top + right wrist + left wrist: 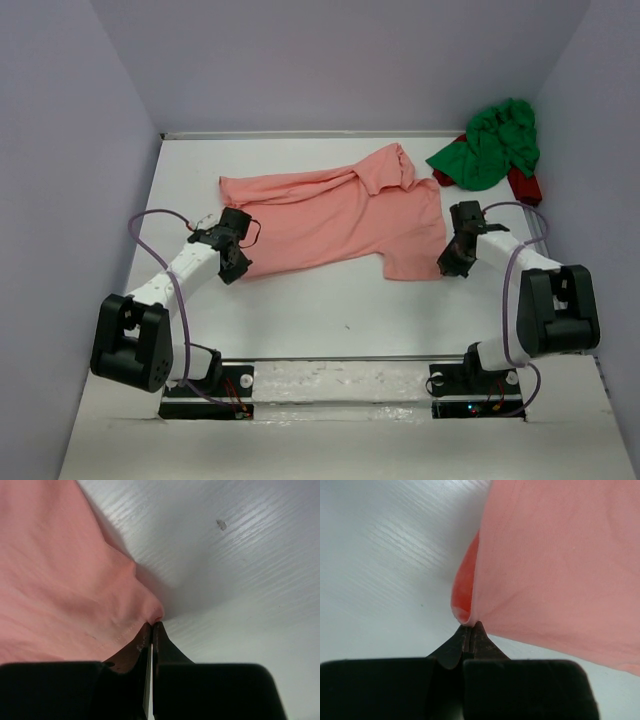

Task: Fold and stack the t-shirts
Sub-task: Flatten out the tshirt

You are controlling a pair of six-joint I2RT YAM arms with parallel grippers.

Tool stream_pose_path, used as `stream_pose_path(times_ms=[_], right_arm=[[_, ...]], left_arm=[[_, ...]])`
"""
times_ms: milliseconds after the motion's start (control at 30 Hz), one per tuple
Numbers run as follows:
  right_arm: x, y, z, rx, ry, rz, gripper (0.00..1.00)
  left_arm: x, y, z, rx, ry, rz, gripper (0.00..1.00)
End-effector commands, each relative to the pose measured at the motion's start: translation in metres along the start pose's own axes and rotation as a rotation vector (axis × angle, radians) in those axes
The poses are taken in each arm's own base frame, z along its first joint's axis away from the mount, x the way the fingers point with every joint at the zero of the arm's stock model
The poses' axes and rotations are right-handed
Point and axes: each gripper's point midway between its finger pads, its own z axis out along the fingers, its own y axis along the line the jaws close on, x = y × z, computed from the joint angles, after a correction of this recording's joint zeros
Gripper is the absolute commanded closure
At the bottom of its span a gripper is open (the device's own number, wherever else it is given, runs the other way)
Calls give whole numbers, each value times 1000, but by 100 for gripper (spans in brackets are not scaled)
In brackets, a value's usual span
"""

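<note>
At mid-frame both sets of jaws are clamped on tiny pinches of the pink shirt (330, 215), so a quick lift could slip it loose.

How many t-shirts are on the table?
2. A salmon pink cloth t-shirt lies spread in the middle; a bright green cloth t-shirt is crumpled in the far right corner. Some dark red cloth peeking from under it may be a third.
</note>
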Motion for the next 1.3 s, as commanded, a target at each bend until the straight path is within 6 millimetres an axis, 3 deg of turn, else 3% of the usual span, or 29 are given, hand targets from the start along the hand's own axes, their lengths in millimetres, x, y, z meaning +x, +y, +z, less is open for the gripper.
stream_pose_path(times_ms=[0, 133, 167, 200, 267, 300, 367, 500, 533, 600, 633, 700, 733, 767, 833, 867, 967, 1000, 1067, 1133, 1267], right_arm=[[-35, 7, -23, -56, -162, -44, 100], [-81, 27, -83, -170, -361, -132, 100], [-100, 35, -114, -216, -441, -131, 100], [-110, 35, -130, -216, -484, -121, 100], [-120, 37, -155, -232, -519, -116, 100], [-133, 44, -179, -271, -563, -107, 100], [-142, 52, -200, -309, -596, -120, 100], [-168, 62, -256, -344, -700, -166, 100], [-182, 64, -287, -365, -770, -165, 100], [-196, 63, -321, -368, -848, -178, 100], [-209, 61, -356, -366, -917, -202, 100], [-217, 56, -392, -366, -980, -228, 100], [-219, 51, -409, -367, -1008, -216, 100], [-218, 46, -444, -413, -1069, -208, 100], [-209, 43, -477, -480, -1120, -229, 100], [-206, 36, -509, -525, -1184, -224, 100], [-191, 30, -549, -600, -1250, -273, 100], [-185, 22, -572, -638, -1300, -265, 100], [-174, 24, -591, -708, -1326, -312, 100], [-163, 23, -611, -777, -1356, -334, 100], [-145, 30, -627, -877, -1368, -419, 100]], left_arm=[[-25, 2, -20, -19, -80, 16, 100], [-56, -5, -57, 24, -186, 25, 100], [-71, -14, -75, 59, -232, 20, 100], [-79, -10, -86, 42, -262, 23, 100], [-92, -17, -112, 84, -317, 24, 100], [-105, -20, -131, 101, -357, 23, 100], [-120, -27, -159, 145, -412, 6, 100], [-141, -26, -194, 146, -481, 16, 100], [-142, -25, -200, 142, -488, 34, 100], [-154, -27, -222, 171, -531, 17, 100], [-158, -26, -229, 170, -549, 30, 100], [-170, -28, -254, 218, -593, 5, 100], [-173, -28, -263, 241, -608, -4, 100], [-176, -28, -276, 273, -625, -4, 100], [-182, -28, -313, 386, -676, -38, 100], [-184, -28, -326, 427, -701, -15, 100], [-191, -33, -382, 652, -788, -24, 100], [-192, -22, -407, 728, -836, -41, 100], [-198, -4, -449, 822, -934, -66, 100], [-203, 9, -466, 823, -991, -57, 100], [-214, 31, -500, 834, -1081, -84, 100]])
